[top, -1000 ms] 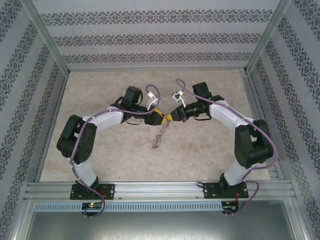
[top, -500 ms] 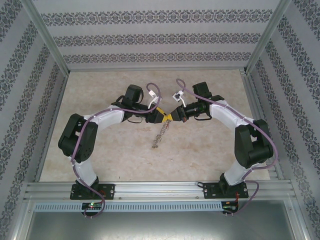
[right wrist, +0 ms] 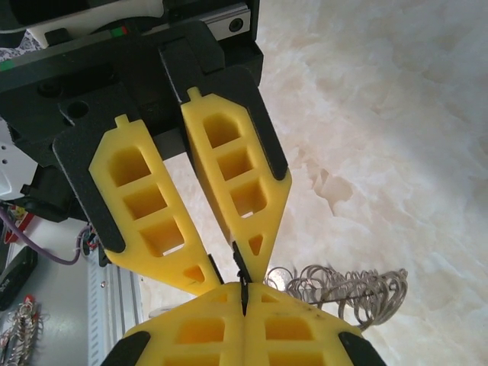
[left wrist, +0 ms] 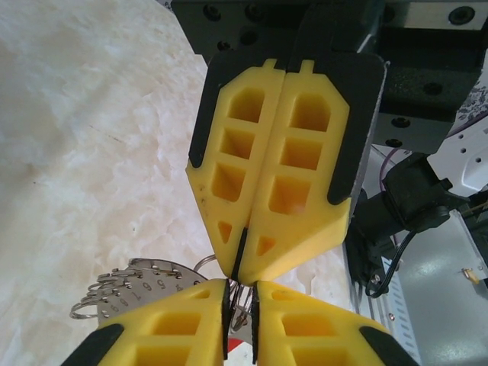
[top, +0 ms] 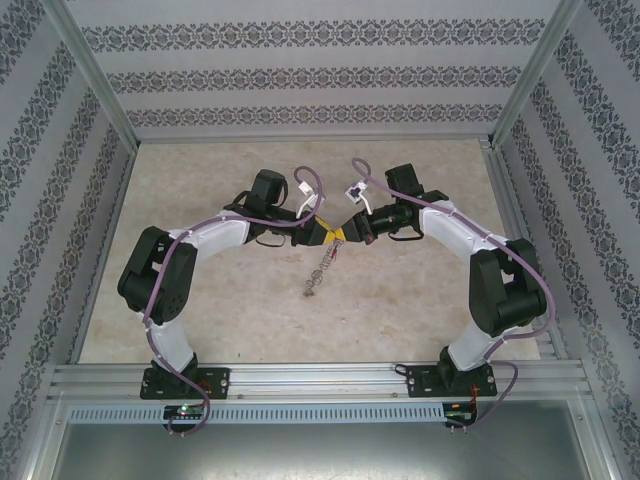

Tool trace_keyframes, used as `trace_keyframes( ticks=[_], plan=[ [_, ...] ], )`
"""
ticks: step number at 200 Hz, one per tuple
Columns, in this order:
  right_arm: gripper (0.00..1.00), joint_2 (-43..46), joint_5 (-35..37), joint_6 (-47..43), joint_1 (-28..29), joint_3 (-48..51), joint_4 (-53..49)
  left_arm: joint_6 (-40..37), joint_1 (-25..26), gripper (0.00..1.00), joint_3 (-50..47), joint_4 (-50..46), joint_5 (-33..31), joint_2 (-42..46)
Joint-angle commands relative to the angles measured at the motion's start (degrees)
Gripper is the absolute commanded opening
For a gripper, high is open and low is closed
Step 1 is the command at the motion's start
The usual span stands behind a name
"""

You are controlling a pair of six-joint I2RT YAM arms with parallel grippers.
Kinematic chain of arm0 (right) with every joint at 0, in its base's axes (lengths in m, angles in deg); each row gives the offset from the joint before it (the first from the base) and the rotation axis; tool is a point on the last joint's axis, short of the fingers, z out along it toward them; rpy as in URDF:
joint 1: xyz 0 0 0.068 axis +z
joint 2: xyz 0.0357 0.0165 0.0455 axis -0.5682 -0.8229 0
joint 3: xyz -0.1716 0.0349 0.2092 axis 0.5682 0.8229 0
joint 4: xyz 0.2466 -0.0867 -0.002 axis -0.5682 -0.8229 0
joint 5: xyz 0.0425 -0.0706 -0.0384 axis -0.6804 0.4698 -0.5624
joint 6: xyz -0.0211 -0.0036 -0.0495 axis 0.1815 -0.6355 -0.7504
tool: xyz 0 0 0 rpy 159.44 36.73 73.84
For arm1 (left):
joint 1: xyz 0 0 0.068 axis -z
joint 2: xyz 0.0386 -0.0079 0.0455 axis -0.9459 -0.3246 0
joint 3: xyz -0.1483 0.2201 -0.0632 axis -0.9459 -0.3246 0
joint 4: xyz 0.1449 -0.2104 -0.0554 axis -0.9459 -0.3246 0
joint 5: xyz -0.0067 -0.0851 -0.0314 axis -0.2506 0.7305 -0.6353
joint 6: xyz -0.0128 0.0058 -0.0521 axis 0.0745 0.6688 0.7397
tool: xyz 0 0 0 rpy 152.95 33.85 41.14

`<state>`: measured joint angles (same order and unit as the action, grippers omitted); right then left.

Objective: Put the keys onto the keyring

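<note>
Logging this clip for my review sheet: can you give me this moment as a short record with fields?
left hand: closing on wire loops of the thin grey metal keyring
right hand: shut, tip to tip with the left hand; contents unclear
keyring position: hanging below the meeting point, over the beige marbled table
small red-headed key: not certain; a red sliver shows inside the left hand's grip
key threaded: cannot tell
</note>
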<state>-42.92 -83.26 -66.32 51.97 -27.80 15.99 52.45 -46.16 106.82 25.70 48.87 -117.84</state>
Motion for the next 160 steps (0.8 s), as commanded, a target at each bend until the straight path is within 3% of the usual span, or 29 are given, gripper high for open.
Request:
trace_keyframes(
  ticks=[1,27,58,83,93,160],
  plan=[
    [0.0,-0.6,-2.6,-1.4,0.1,-1.0,-0.1,-1.5,0.7,0.12,1.6,-0.8,1.1,-1.0],
    [0.0,-0.4,-2.1,-1.1,0.2,-0.9,0.3,-2.1,0.8,0.0,1.7,-1.6,1.1,-1.2],
    [0.0,0.7,-1.6,0.5,0.1,-0.5,1.9,-1.5,0.8,0.0,0.9,0.2,0.6,-0.6],
    [0.29,4.0,-0.8,4.7,-0.6,1.9,6.1,-0.6,0.8,0.0,-0.6,3.4,-0.3,0.6],
    [0.35,5.9,-0.1,7.0,-1.0,3.7,8.8,-0.1,0.8,0.0,-1.3,5.1,-0.3,1.0],
    [0.37,18.2,12.3,23.8,-1.0,17.2,22.3,3.6,0.8,0.0,-3.8,11.9,-1.3,3.0]
  ],
)
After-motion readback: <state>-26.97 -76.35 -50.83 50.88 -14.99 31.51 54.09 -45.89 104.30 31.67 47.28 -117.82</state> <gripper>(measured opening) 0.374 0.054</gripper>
